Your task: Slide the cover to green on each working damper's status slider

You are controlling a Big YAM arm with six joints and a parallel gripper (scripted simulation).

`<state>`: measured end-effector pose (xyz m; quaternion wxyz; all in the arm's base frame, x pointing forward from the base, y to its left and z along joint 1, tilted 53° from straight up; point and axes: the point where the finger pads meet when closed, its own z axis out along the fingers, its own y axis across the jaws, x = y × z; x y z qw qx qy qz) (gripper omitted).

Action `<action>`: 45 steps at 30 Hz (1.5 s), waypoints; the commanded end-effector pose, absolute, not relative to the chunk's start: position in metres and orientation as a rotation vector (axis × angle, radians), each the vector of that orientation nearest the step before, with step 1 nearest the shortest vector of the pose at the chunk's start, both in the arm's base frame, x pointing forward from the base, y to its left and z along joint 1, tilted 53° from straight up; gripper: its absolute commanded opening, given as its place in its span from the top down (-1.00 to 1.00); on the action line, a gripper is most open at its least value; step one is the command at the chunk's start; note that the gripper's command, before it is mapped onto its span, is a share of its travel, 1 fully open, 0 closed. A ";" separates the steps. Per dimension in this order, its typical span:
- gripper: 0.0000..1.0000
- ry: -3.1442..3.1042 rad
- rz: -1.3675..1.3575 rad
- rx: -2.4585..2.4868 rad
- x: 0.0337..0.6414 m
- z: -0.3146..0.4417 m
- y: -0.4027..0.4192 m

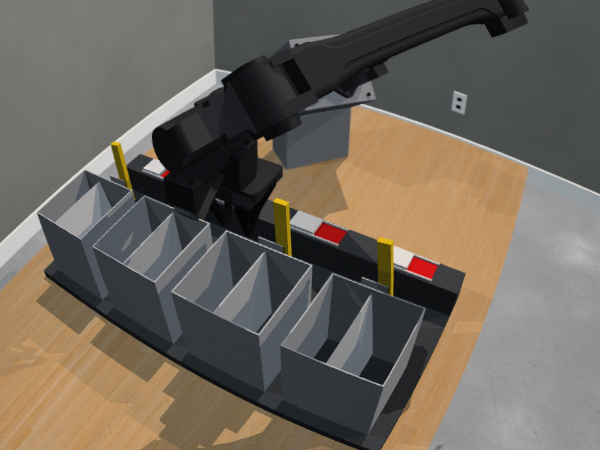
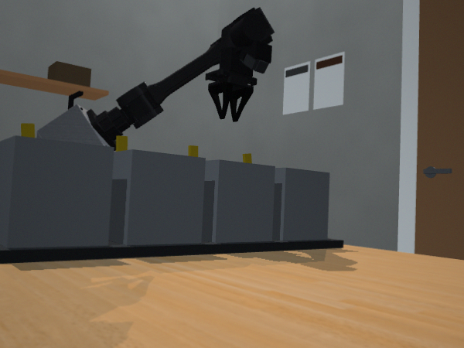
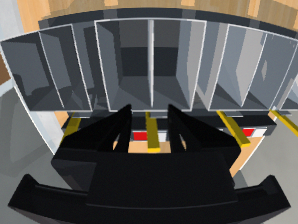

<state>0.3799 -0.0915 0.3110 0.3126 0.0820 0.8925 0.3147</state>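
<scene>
Exterior camera first: a pale wooden table top [image 2: 271, 301] runs under everything, with grey walls behind, two white sheets [image 2: 313, 83] pinned up, a brown door [image 2: 441, 127] at the edge and a wooden shelf [image 2: 50, 86] carrying a small brown box [image 2: 69, 73]. From above, the wood gives way to grey floor [image 1: 545, 300] on one side, and a white socket plate [image 1: 459, 102] sits on the wall. On the wood lies a black base board [image 1: 445, 280] holding four grey duct dampers in a curved row; I count them from the end where the first damper [image 1: 75, 220] stands, then the second [image 1: 145, 250], the third [image 1: 235, 295] and the fourth [image 1: 350, 345]. Each is an open-topped box with one upright grey blade across its middle. I count three yellow levers in the top view, at [image 1: 121, 164], [image 1: 282, 226] and [image 1: 385, 266]; my own arm hides the place by the second damper. Three sliders show there too: one [image 1: 156, 168] partly under me, one [image 1: 320, 227] and one [image 1: 417, 263], each with a white cover beside red. My gripper [image 2: 230, 112] hangs well above the dampers, over the second one's slider side, fingers partly apart and holding nothing.
</scene>
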 end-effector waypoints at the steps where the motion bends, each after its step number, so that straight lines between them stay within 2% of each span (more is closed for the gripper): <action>1: 0.28 2.322 0.800 0.161 0.389 0.350 -0.070; 28: 0.28 2.281 0.830 0.166 0.366 0.457 0.052; 33: 0.28 2.350 0.846 0.228 0.374 0.425 0.048; 45: 0.28 2.355 0.847 0.215 0.373 0.424 0.049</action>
